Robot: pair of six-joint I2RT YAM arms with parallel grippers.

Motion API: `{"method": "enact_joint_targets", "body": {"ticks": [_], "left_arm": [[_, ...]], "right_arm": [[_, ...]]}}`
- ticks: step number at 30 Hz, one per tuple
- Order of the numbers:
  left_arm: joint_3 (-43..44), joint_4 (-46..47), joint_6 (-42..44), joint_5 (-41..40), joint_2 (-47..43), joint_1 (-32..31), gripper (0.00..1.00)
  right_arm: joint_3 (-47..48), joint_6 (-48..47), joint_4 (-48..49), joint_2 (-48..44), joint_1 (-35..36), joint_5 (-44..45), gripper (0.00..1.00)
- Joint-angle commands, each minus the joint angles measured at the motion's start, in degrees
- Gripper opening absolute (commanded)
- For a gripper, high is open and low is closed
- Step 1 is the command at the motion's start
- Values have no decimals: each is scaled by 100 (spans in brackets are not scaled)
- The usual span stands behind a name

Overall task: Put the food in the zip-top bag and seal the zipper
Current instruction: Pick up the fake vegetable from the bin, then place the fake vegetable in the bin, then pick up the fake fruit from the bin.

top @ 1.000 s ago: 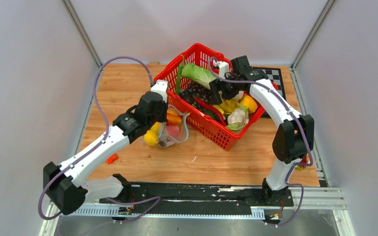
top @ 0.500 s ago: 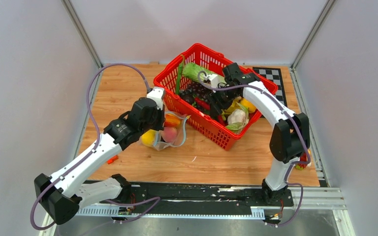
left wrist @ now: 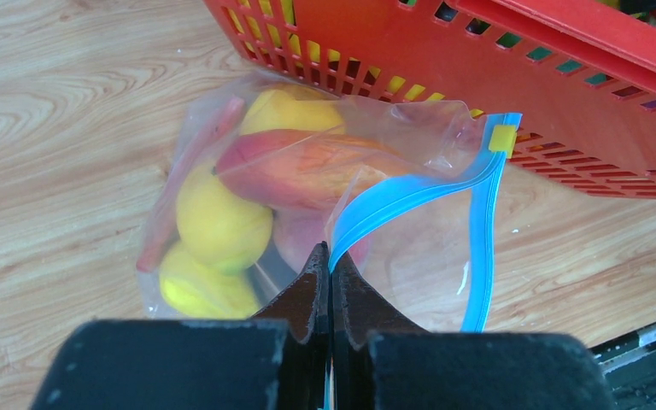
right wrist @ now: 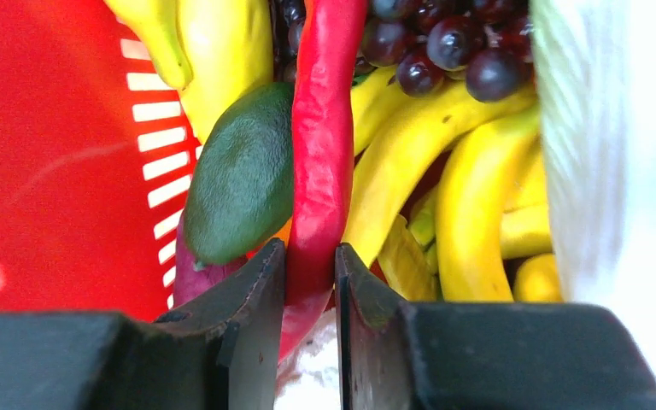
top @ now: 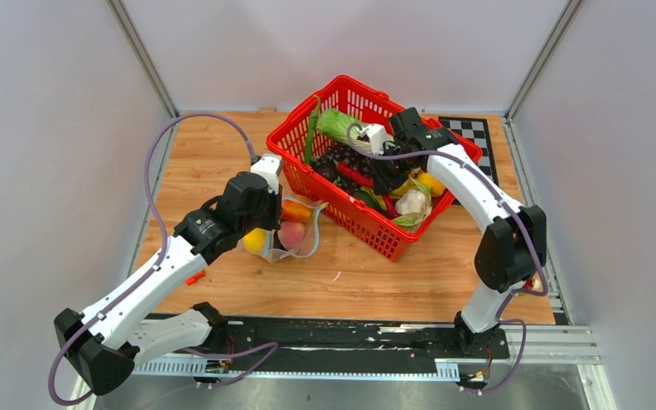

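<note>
The clear zip-top bag (left wrist: 410,128) lies on the wood beside the red basket, its mouth gaping. Inside it are three yellow fruits (left wrist: 220,226), a pinkish peach (left wrist: 307,166) and an orange piece. My left gripper (left wrist: 330,256) is shut on the near end of the blue zipper (left wrist: 410,195); from above, this left gripper (top: 275,229) sits at the bag (top: 299,232). My right gripper (right wrist: 310,260) reaches into the basket, its jaws shut on a long red chili pepper (right wrist: 325,128); from above, the right gripper (top: 382,178) is over the pepper (top: 354,174).
The red basket (top: 367,229) holds bananas (right wrist: 470,213), dark grapes (right wrist: 444,43), a green oval piece (right wrist: 243,175), a cabbage (top: 337,125) and a cauliflower (top: 412,203). A small orange scrap (top: 194,276) lies near the left arm. A checkerboard (top: 478,135) lies behind the basket.
My right gripper closed from wide open onto the red pepper. The left arm shifted slightly toward the near left, still holding the bag.
</note>
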Motion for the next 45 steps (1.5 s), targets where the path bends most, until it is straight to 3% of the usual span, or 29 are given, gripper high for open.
{"method": "enact_joint_targets", "body": {"ticks": [1, 8, 15, 18, 21, 23, 25, 26, 28, 30, 32, 36, 41, 45], "left_arm": [[178, 51, 19, -81, -123, 0, 0], [153, 86, 45, -104, -117, 6, 0], [95, 123, 19, -58, -142, 7, 0], [99, 129, 13, -56, -151, 5, 0], [86, 121, -3, -56, -190, 7, 0], [76, 128, -14, -72, -215, 4, 0], [85, 126, -10, -90, -212, 7, 0], [104, 95, -8, -97, -217, 2, 0], [124, 50, -7, -127, -241, -1, 0], [90, 41, -16, -179, -294, 6, 0], [67, 15, -23, -231, -335, 7, 0], [31, 19, -58, -279, -366, 7, 0], [42, 26, -51, -289, -340, 5, 0], [16, 86, -60, -278, -330, 7, 0]], "right_arm": [[-112, 161, 481, -913, -23, 340, 15], [-653, 365, 1274, -1959, -79, 704, 8], [-1277, 387, 1917, -2492, -107, 505, 11], [-1184, 157, 1452, -2226, -110, 159, 12], [-932, -378, 681, -1851, -66, -1251, 16], [-786, -442, 499, -1558, 2, -1612, 17], [-470, -821, -19, -1206, 151, -1844, 28], [-334, -918, -177, -1070, 213, -1719, 39], [-125, -700, -41, -925, 251, -1155, 44], [-21, -509, 261, -875, 240, -815, 60], [55, -272, 658, -847, 233, -563, 67], [71, 118, 1669, -573, 238, -245, 64], [893, 161, 1195, 371, 238, -518, 60], [1456, 487, 1100, 1067, 240, 436, 63]]}}
